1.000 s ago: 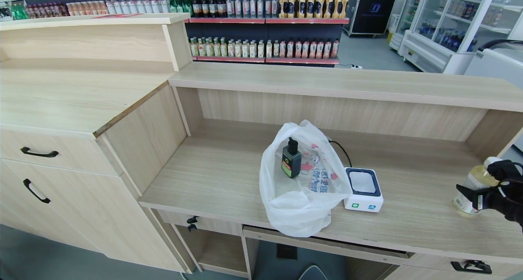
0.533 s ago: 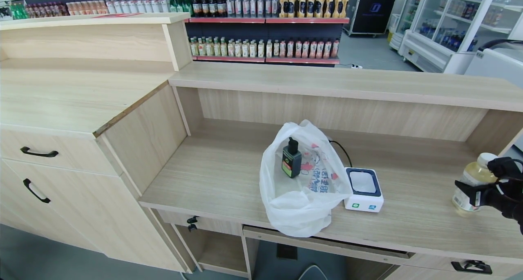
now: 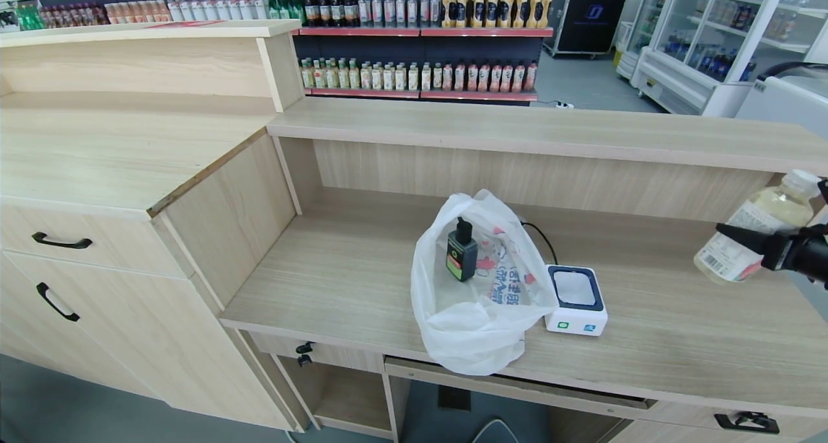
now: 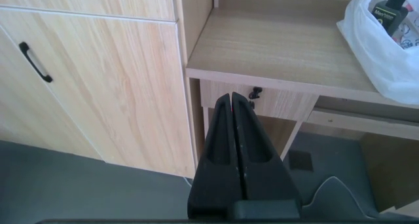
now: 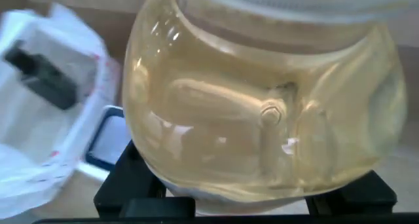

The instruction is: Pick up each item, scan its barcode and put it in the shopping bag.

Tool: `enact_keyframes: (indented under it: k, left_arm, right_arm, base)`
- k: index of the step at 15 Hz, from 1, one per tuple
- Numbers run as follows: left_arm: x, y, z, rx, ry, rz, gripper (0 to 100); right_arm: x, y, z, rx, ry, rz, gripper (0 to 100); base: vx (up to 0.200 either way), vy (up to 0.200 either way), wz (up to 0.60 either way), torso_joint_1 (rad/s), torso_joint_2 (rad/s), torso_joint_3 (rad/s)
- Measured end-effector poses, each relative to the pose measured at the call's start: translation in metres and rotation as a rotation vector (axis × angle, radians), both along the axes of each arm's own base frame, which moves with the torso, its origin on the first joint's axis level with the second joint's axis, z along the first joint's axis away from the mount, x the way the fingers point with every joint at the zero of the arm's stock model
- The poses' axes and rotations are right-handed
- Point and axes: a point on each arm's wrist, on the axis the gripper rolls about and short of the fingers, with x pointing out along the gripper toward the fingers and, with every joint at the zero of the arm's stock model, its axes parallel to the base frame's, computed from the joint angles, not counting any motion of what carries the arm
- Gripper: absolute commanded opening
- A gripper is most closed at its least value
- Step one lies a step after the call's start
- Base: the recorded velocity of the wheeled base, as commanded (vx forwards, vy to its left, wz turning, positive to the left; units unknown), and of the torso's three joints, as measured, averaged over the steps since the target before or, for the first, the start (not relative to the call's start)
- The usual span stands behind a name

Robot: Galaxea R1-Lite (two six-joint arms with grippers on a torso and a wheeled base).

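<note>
Bag [image 3: 480, 330], scanner [image 3: 575, 301] (touching, seemingly) obstruct counter [image 3: 676, 343]; room rightward

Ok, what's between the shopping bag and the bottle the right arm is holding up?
In the head view, the white barcode scanner sits right beside the shopping bag; past it, bare counter runs toward the held bottle.

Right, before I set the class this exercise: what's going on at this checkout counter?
The robot's right gripper holds a bottle of pale yellow drink, tilted, in the air over the counter's right end. It is off to the right of the white scanner, not yet over it. The shopping bag sits beside the scanner with a dark pump bottle inside. The left gripper is shut on nothing, low in front of the counter.
</note>
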Motion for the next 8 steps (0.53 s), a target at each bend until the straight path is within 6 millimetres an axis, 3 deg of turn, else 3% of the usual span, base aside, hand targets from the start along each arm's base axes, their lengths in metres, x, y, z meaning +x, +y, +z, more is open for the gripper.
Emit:
enact_keyframes:
  k: [3, 8]
  left_arm:
    - [0.0, 0.0, 0.0, 0.0, 0.0, 0.001, 0]
    - [0.0, 0.0, 0.0, 0.0, 0.0, 0.001, 0]
  right_arm:
    - [-0.026, 0.053, 0.04, 0.123, 0.003, 0.264, 0]
    - [-0.058, 0.132, 0.082, 0.336, 0.176, 0.535, 0]
  base:
    - [0.0, 0.0, 0.0, 0.0, 0.0, 0.0]
    - [0.0, 0.0, 0.0, 0.0, 0.0, 0.0]
